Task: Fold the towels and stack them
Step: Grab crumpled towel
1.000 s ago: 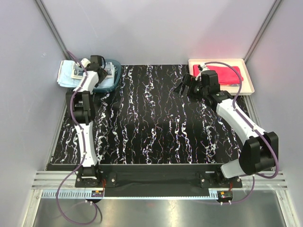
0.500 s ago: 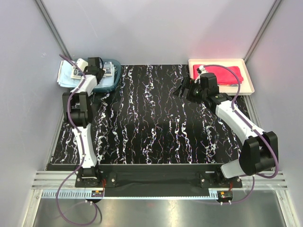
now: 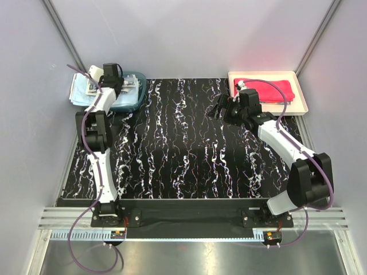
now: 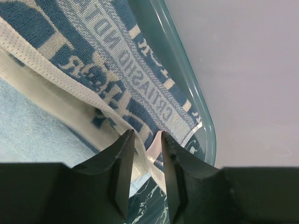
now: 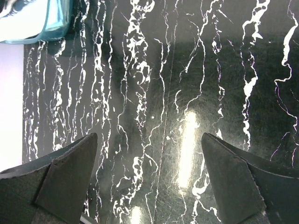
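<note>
A blue patterned towel (image 4: 93, 60) with pale lettering lies in the teal basket (image 4: 187, 79) at the table's far left corner (image 3: 135, 100). My left gripper (image 4: 145, 140) reaches into the basket (image 3: 127, 86). Its jaws are drawn narrow around the towel's white hem, and a thin gap still shows beside the hem. A light blue towel (image 3: 79, 91) hangs over the basket's left side. The red-pink towel (image 3: 269, 89) lies folded in the cream tray (image 3: 301, 103). My right gripper (image 3: 221, 106) hovers open over the black mat (image 5: 149, 70), just left of the tray, with nothing between its fingers.
The black marbled mat (image 3: 183, 143) covers the table between the basket and the tray. Grey walls close in the left, right and back. The basket's corner (image 5: 46, 23) shows at the top left of the right wrist view.
My left gripper's jaws have narrowed from wide open onto the patterned towel's hem, and the wrist has shifted slightly back over the basket. My right gripper has sunk a little, still open.
</note>
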Robot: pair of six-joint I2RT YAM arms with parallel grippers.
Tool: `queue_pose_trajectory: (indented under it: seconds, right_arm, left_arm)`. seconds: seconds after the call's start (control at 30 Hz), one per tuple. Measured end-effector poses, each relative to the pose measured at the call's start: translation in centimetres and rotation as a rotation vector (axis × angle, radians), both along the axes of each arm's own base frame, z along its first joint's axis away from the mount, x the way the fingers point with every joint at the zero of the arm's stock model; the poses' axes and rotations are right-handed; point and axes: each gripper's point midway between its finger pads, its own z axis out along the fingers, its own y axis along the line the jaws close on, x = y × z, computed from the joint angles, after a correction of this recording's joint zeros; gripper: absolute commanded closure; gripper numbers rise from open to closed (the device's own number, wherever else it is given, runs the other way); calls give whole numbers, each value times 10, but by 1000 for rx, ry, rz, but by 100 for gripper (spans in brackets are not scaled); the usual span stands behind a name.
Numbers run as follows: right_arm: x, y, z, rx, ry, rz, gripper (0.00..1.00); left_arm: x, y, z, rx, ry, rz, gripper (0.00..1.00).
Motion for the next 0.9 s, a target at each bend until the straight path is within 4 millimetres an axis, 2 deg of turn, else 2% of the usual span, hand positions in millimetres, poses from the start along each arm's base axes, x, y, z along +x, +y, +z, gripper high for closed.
queue_pose_trajectory:
  seconds: [0.1, 0.17, 0.3, 0.47, 0.67, 0.83, 0.9]
  right_arm:
    - [1, 0, -5, -4, 12, 0, 0]
    - [1, 0, -6, -4, 13, 0, 0]
    - [1, 1, -6, -3, 13, 3, 0]
    - [1, 2, -6, 2, 12, 9, 0]
    - [1, 3, -9, 3, 20, 14, 0]
    - [1, 4, -10, 2, 24, 14, 0]
    - [1, 4, -11, 2, 25, 14, 0]
  left_arm:
    - [3, 1, -7, -12, -2, -3, 70]
    - [4, 0, -15, -22, 6, -9, 61]
    - [4, -2, -23, -42, 15, -14, 57]
    - [6, -2, -24, -49, 1, -18, 57]
    - [-1, -3, -43, -71, 3, -8, 58]
    - [-8, -3, -37, -85, -10, 2, 59]
    - [-9, -3, -36, -87, -11, 2, 63]
